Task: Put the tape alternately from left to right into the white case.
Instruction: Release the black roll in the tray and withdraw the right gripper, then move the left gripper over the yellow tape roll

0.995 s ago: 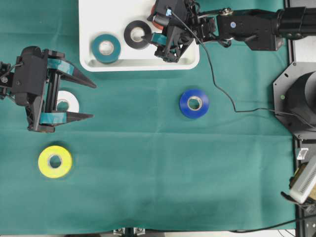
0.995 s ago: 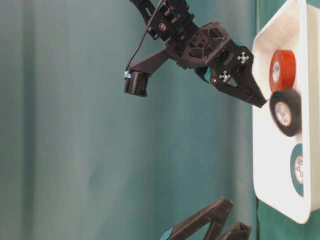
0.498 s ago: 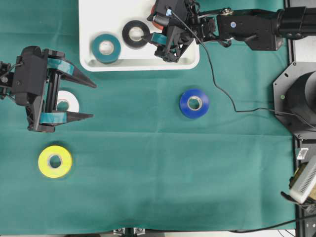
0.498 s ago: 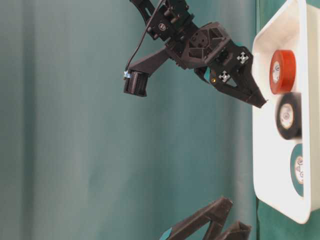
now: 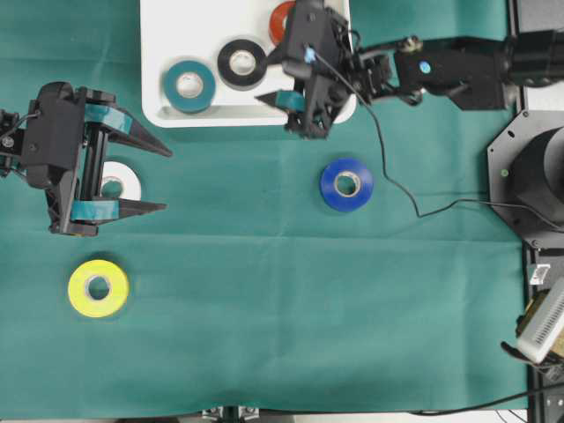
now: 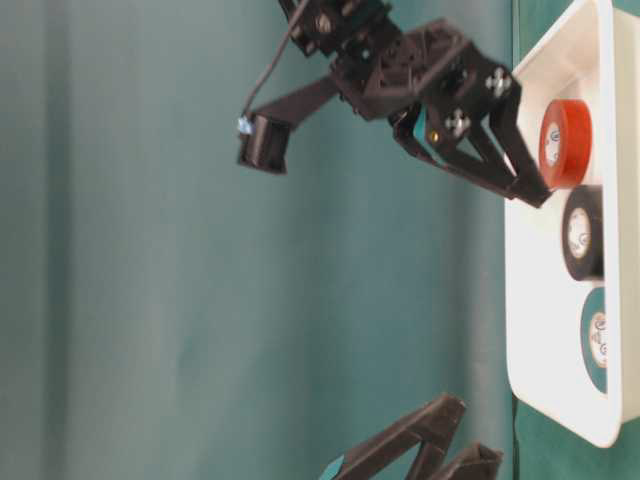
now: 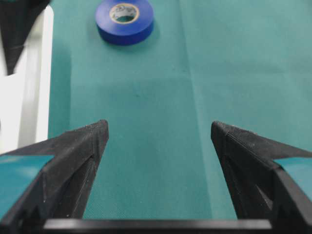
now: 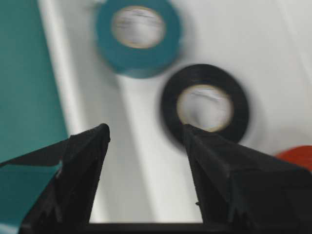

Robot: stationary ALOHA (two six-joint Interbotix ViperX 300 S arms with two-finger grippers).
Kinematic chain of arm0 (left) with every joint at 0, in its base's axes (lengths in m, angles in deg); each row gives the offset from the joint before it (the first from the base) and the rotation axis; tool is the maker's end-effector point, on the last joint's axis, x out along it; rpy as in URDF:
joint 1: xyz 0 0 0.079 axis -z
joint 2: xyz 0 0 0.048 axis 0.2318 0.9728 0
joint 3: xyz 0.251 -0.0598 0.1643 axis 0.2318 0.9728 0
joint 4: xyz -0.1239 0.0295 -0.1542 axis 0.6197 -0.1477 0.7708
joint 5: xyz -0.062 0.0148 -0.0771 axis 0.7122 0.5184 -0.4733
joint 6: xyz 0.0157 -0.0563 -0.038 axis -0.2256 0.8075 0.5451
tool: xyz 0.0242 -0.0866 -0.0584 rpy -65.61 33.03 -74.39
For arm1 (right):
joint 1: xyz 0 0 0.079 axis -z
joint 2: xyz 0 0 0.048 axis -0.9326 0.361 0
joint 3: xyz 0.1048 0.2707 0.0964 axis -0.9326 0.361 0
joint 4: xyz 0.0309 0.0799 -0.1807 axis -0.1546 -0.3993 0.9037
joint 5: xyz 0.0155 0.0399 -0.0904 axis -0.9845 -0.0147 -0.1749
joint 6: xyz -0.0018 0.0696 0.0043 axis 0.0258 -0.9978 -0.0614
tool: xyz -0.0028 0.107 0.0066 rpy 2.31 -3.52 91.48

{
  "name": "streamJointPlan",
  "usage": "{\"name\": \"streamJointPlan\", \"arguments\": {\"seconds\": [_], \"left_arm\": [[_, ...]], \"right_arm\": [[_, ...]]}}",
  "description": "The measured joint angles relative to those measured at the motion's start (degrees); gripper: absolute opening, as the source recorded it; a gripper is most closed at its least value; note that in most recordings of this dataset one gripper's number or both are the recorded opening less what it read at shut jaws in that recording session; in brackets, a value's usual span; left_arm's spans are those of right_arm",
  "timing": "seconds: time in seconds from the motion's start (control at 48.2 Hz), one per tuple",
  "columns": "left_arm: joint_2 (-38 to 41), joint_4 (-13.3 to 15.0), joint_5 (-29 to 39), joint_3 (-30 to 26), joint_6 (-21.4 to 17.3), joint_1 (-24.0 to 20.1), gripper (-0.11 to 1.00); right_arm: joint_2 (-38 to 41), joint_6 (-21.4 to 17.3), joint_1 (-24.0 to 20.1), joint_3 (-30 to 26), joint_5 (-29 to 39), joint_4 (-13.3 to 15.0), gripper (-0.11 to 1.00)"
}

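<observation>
1. Now that its fingers stand apart and empty, the right gripper (image 5: 280,91) has pulled back over the white case (image 5: 159,35) rim, leaving the black roll (image 5: 242,62) inside.
2. Left gripper (image 5: 159,179) hangs open over the white roll (image 5: 121,183), likely next.
3. Teal roll (image 5: 188,85) and red roll (image 5: 281,19) share the case; blue roll (image 5: 346,184) and yellow roll (image 5: 98,288) lie outside on the cloth.

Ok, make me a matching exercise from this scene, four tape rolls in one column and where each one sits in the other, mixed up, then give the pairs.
Column one:
1. black roll
2. white roll
3. blue roll
4. yellow roll

Column two:
A. alone on the cloth near the overhead view's lower left
B. in the white case, between the teal roll and red roll
C. on the cloth under the open left gripper
D. on the cloth below the case's right end

Pairs: 1-B, 2-C, 3-D, 4-A
</observation>
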Motion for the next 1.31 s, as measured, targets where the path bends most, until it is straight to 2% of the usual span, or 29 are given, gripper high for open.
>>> {"name": "streamJointPlan", "arguments": {"seconds": [0.456,0.892,1.306], "left_arm": [[0.0,0.0,0.0,0.0,0.0,0.0,0.81],[0.0,0.0,0.5,0.1,0.1,0.0,0.81],[0.0,0.1,1.2,0.0,1.0,0.0,0.81]], "right_arm": [[-6.9,-0.3,-9.0,5.1,-6.1,0.0,0.71],[-9.7,-0.5,-16.3,7.6,-6.2,-1.0,0.71],[-10.1,-0.5,-18.4,8.9,-6.2,-1.2,0.71]]}}
